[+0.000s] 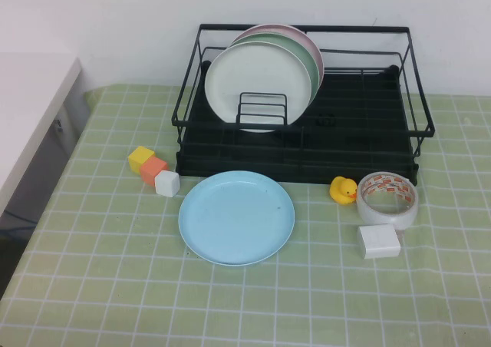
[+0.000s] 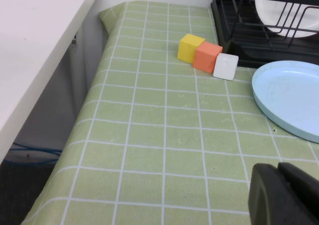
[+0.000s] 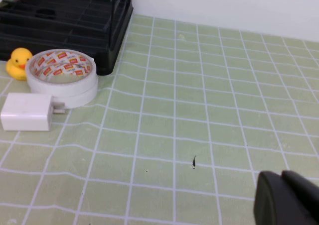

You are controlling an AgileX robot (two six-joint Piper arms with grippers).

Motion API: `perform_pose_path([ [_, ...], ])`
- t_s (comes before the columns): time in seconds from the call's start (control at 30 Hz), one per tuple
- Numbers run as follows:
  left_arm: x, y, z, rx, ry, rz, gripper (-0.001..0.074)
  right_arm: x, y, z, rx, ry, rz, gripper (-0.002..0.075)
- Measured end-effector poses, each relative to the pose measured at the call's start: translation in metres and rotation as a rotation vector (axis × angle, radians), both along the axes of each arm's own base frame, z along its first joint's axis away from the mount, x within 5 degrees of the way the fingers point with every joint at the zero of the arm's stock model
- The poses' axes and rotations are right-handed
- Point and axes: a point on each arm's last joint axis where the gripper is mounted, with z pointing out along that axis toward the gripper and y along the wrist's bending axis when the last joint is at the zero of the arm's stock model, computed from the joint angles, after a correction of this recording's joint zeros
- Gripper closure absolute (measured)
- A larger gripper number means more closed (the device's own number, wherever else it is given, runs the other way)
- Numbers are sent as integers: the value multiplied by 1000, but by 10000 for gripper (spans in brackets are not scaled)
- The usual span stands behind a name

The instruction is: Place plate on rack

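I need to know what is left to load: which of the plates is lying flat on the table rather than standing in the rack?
The round light blue plate lies flat on the green checked tablecloth; the white plate, pale green plate and pink plate stand upright in the black wire rack.

Raised front view; two low wrist views

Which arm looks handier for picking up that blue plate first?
Probably the left. Its wrist view shows the light blue plate close by, past the left pincer. The right pincer sees only rubber duck, tape roll, white charger and rack.
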Motion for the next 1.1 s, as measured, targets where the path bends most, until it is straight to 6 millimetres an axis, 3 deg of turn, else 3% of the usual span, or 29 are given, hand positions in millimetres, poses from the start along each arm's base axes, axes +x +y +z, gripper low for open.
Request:
perform_pose_path([
  [0.87,0,-1,2,-30,-16,-2,737,0,1,0,20,-2,2,728],
  [1.0,0,-4,3,-138,-18,-8,737,0,2,0,44,-4,4,728],
  [1.1,0,-9,8,-402,-18,-3,737,1,6,0,163,-14,13,728],
])
